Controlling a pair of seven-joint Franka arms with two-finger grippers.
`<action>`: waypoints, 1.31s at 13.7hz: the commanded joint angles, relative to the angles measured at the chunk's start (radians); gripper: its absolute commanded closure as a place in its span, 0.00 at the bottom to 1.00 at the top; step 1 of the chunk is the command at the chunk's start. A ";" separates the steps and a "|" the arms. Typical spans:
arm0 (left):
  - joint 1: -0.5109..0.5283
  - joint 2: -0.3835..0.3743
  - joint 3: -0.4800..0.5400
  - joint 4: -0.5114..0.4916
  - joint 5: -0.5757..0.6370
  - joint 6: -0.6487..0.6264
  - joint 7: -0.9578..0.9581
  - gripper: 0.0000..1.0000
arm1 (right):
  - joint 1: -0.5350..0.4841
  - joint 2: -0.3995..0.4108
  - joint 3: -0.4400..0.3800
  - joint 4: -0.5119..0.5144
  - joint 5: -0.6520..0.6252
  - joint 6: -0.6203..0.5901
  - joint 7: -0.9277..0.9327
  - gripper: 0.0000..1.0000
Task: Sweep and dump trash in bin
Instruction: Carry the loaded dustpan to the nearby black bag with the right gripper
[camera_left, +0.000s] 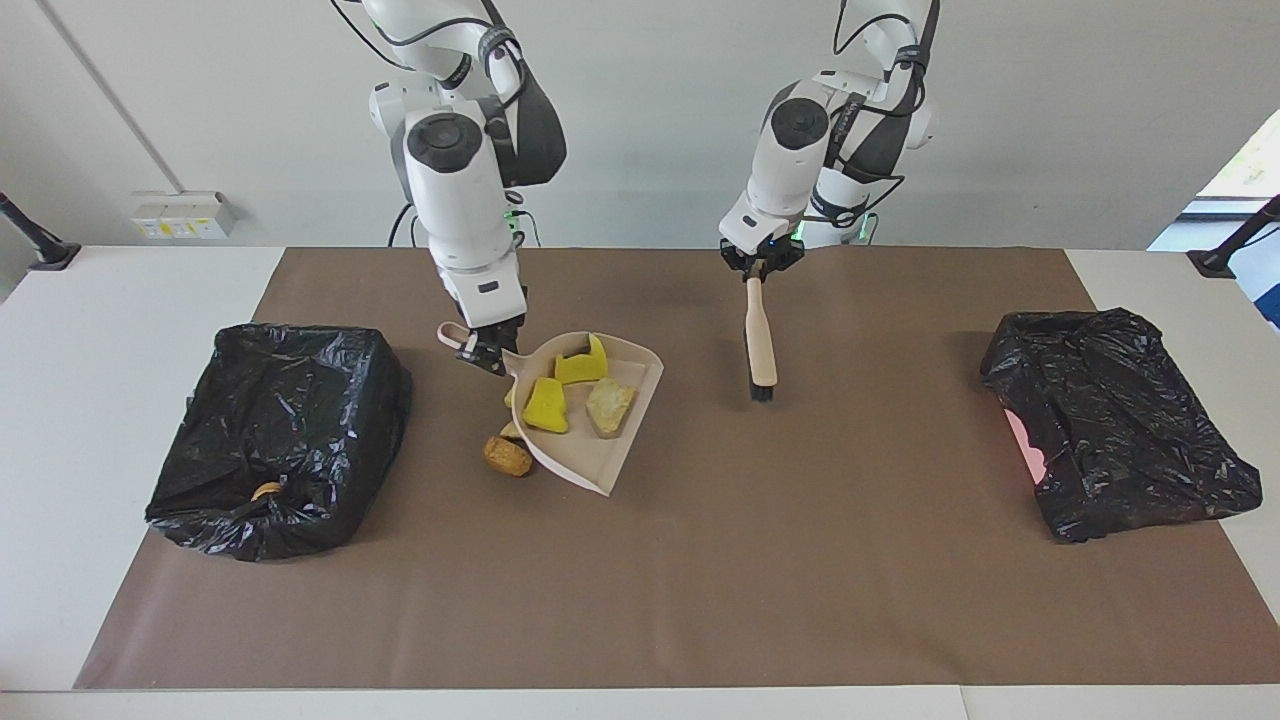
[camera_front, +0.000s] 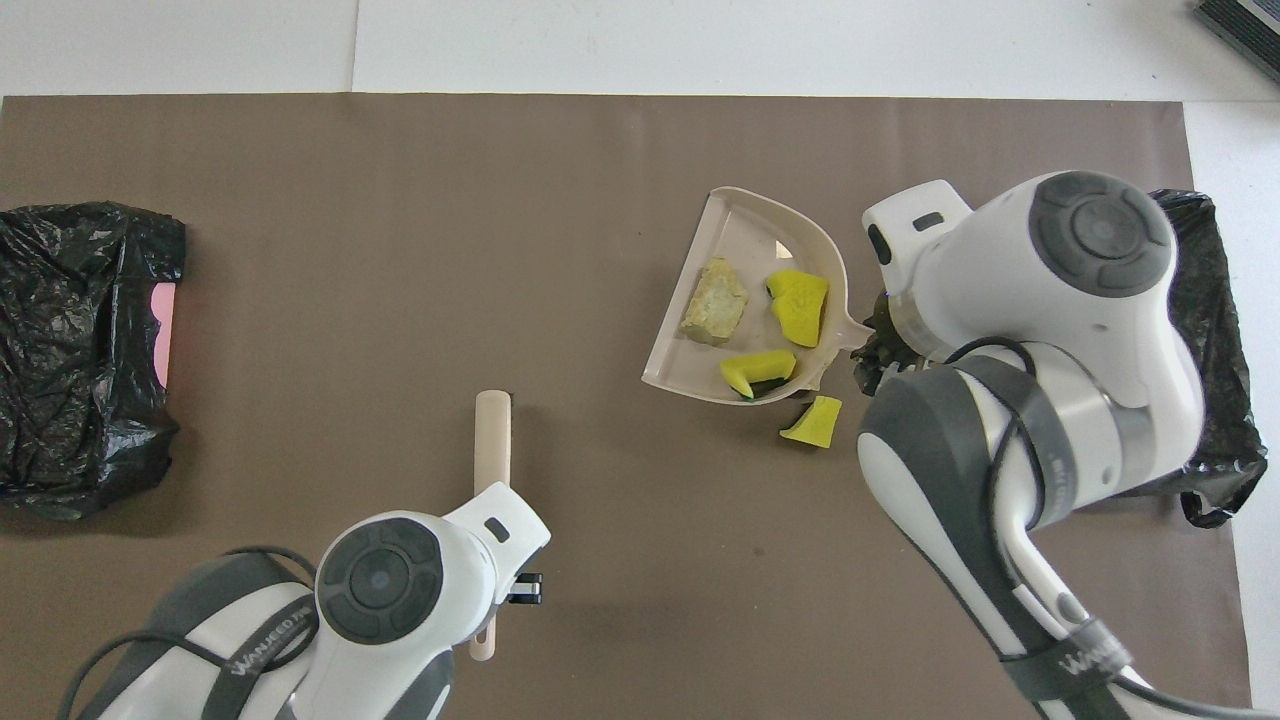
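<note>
My right gripper (camera_left: 487, 352) is shut on the handle of the pale pink dustpan (camera_left: 590, 455), which is tilted over the middle of the mat. In the pan lie a green-backed yellow chunk (camera_left: 581, 365), a yellow chunk (camera_left: 546, 405) and a tan lump (camera_left: 608, 405). A brown lump (camera_left: 508, 456) lies on the mat beside the pan, toward the right arm's end. A yellow chunk (camera_front: 815, 422) lies just outside the pan near its handle. My left gripper (camera_left: 760, 270) is shut on the brush (camera_left: 760, 345), which hangs bristles down over the mat.
A bin lined with a black bag (camera_left: 280, 430) stands at the right arm's end, with a small tan scrap (camera_left: 267, 490) showing in it. A second black-bagged bin (camera_left: 1110, 420), pink at one side, stands at the left arm's end.
</note>
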 joint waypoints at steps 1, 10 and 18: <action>-0.170 -0.055 0.010 -0.073 0.020 0.051 -0.235 1.00 | -0.108 -0.037 0.006 0.017 0.008 -0.066 -0.086 1.00; -0.406 -0.010 0.008 -0.118 -0.147 0.159 -0.350 1.00 | -0.521 -0.023 0.000 0.072 -0.069 -0.109 -0.534 1.00; -0.399 0.034 0.010 -0.110 -0.163 0.168 -0.302 0.97 | -0.561 0.020 0.012 0.056 -0.407 0.040 -0.797 1.00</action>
